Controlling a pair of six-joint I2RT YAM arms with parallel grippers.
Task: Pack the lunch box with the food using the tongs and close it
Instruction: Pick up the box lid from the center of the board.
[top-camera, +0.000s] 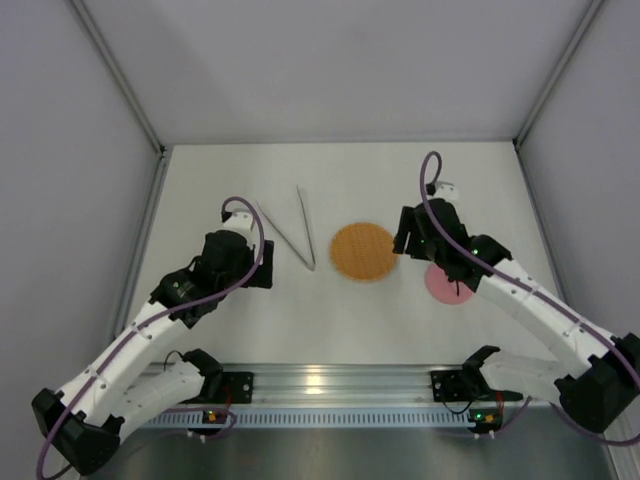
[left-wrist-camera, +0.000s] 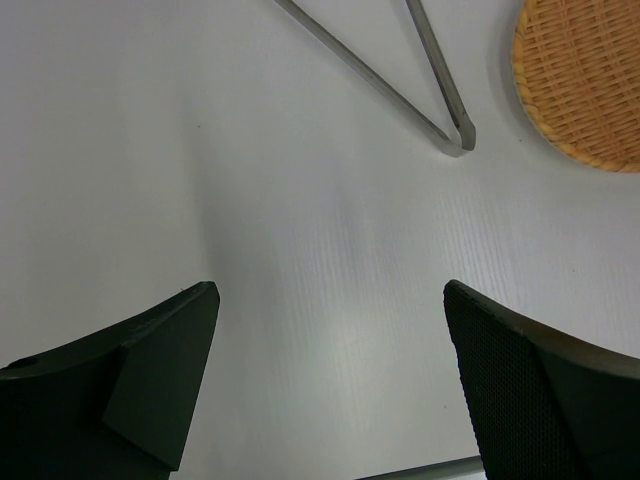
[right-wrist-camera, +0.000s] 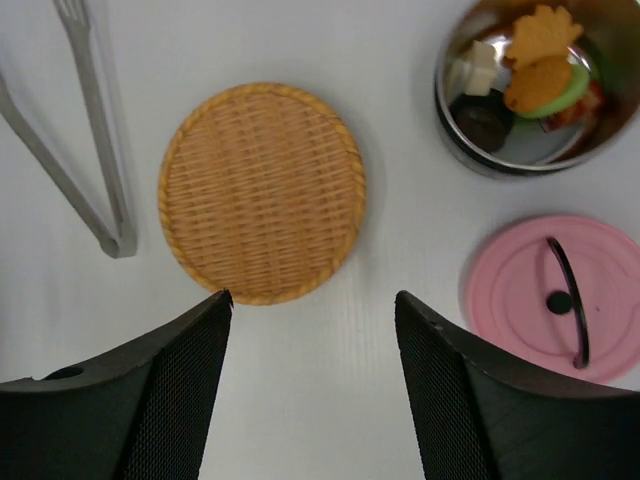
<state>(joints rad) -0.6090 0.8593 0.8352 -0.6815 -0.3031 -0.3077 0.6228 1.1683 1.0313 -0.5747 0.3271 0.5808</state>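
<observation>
The lunch box is a small steel bowl (right-wrist-camera: 449, 118) with the food (right-wrist-camera: 537, 82) inside it: orange, green, pale, red and black pieces. Its flat pink lid (right-wrist-camera: 520, 290) (top-camera: 441, 284) with a dark handle lies on the table beside it. In the top view my right arm hides the bowl. The silver tongs (top-camera: 295, 232) (left-wrist-camera: 400, 95) (right-wrist-camera: 100, 160) lie on the table in a narrow V, left of the plate. My right gripper (right-wrist-camera: 313, 300) (top-camera: 402, 240) hovers open over the table between plate and lid. My left gripper (left-wrist-camera: 330, 290) (top-camera: 264, 272) is open and empty, short of the tongs' joined end.
A flat orange woven plate (top-camera: 363, 251) (right-wrist-camera: 262, 190) (left-wrist-camera: 585, 80) with nothing on it sits between the tongs and the lid. White walls enclose the table on three sides. A metal rail (top-camera: 330, 385) runs along the near edge.
</observation>
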